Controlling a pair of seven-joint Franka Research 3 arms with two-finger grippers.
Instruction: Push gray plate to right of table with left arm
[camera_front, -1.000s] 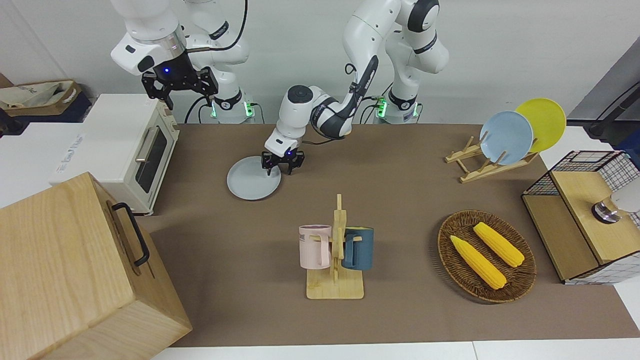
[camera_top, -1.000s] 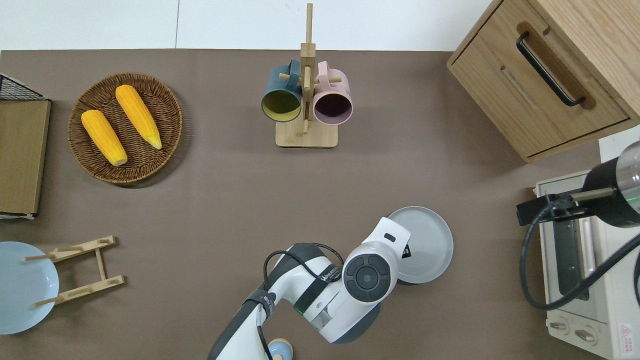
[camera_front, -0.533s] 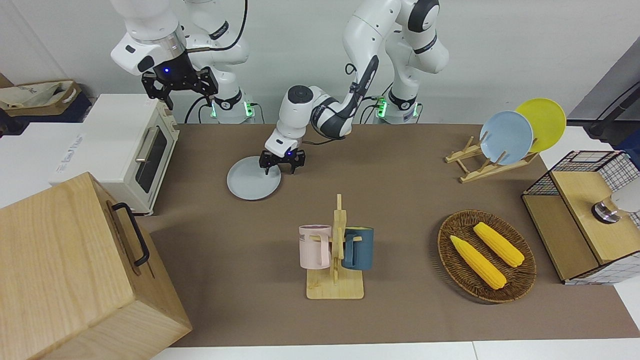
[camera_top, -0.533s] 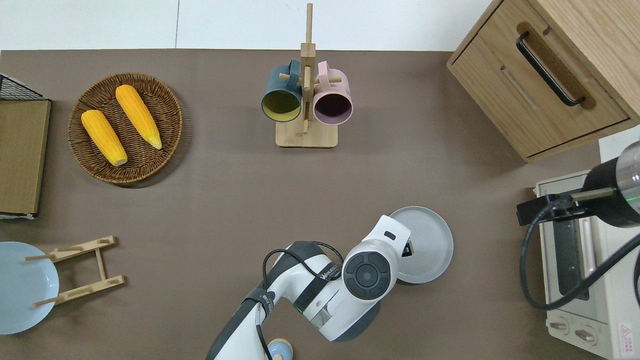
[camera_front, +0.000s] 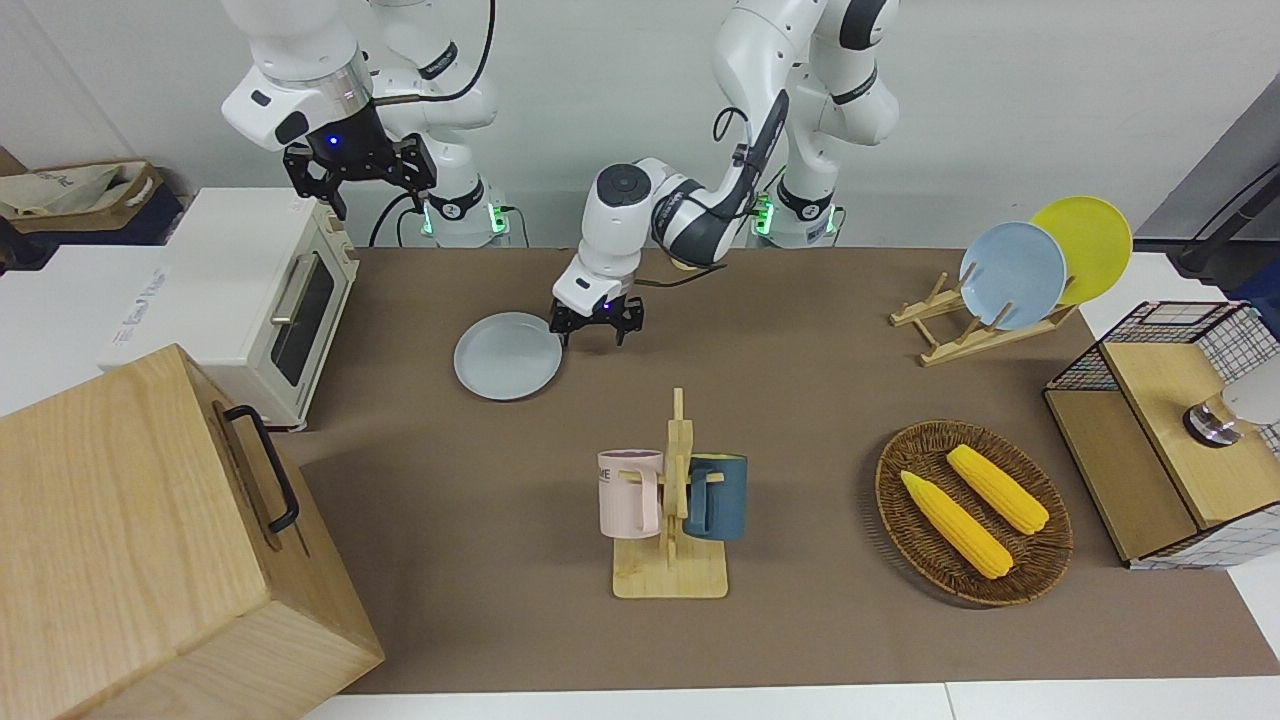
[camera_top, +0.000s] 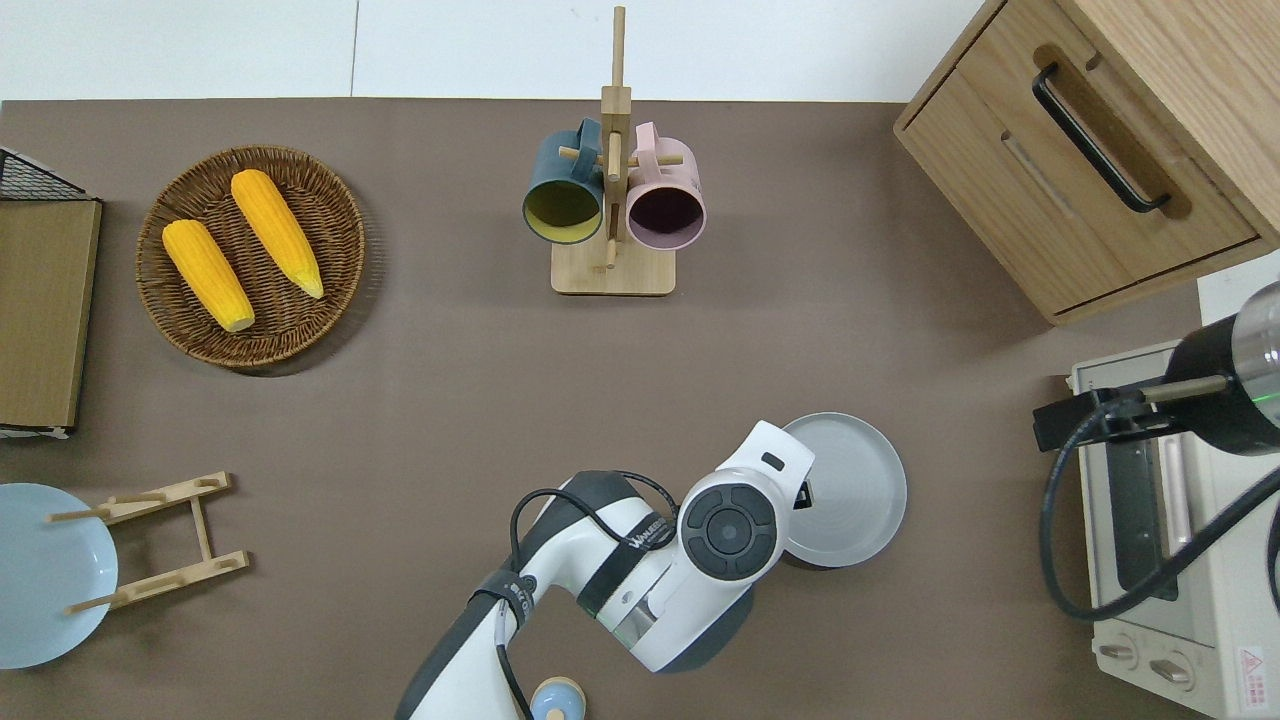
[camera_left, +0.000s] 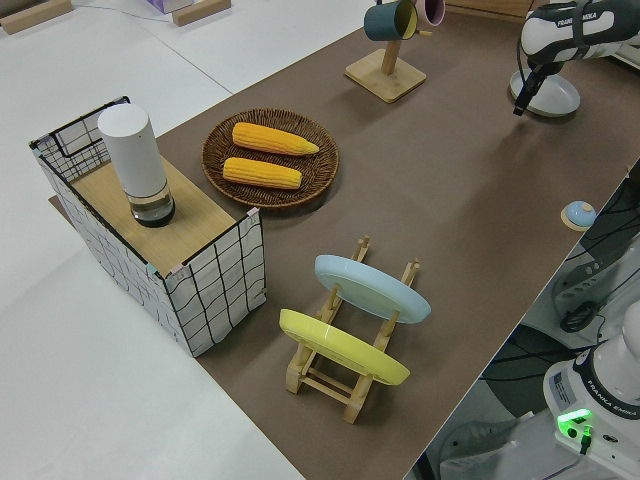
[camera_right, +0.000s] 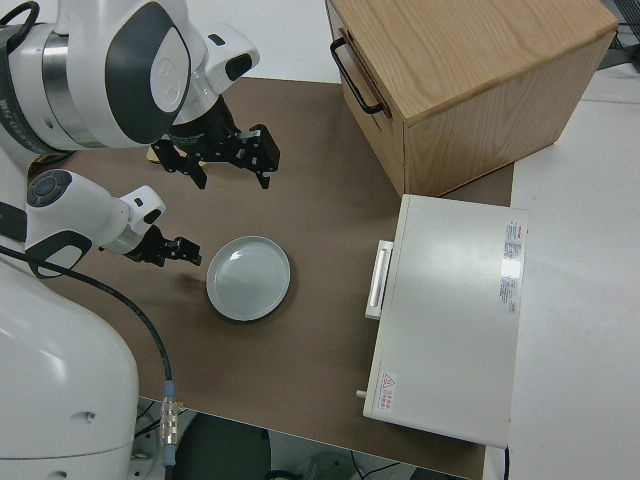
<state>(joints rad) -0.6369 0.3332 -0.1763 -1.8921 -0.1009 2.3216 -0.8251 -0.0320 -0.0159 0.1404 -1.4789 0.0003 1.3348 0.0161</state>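
Observation:
The gray plate (camera_front: 507, 355) (camera_top: 850, 490) (camera_right: 248, 278) lies flat on the brown table (camera_front: 800, 400), toward the right arm's end and close to the robots. My left gripper (camera_front: 592, 336) (camera_right: 176, 250) hangs low with its fingers pointing down, just off the plate's rim on the side toward the left arm's end. Its jaws stand apart with nothing between them. One finger (camera_front: 563, 334) is close to the rim; I cannot tell if it touches. In the overhead view the wrist hides most of that gripper. My right gripper (camera_front: 362, 180) is parked and open.
A white toaster oven (camera_front: 250, 290) and a wooden cabinet (camera_front: 150, 530) stand at the right arm's end. A mug rack (camera_front: 672, 500) is mid-table, farther from the robots. A basket of corn (camera_front: 972, 510), a plate rack (camera_front: 985, 325) and a wire crate (camera_front: 1160, 430) fill the left arm's end.
My left gripper has drawn back from over the plate toward the left arm's end and now stands just outside the rim. The plate has stayed where it was.

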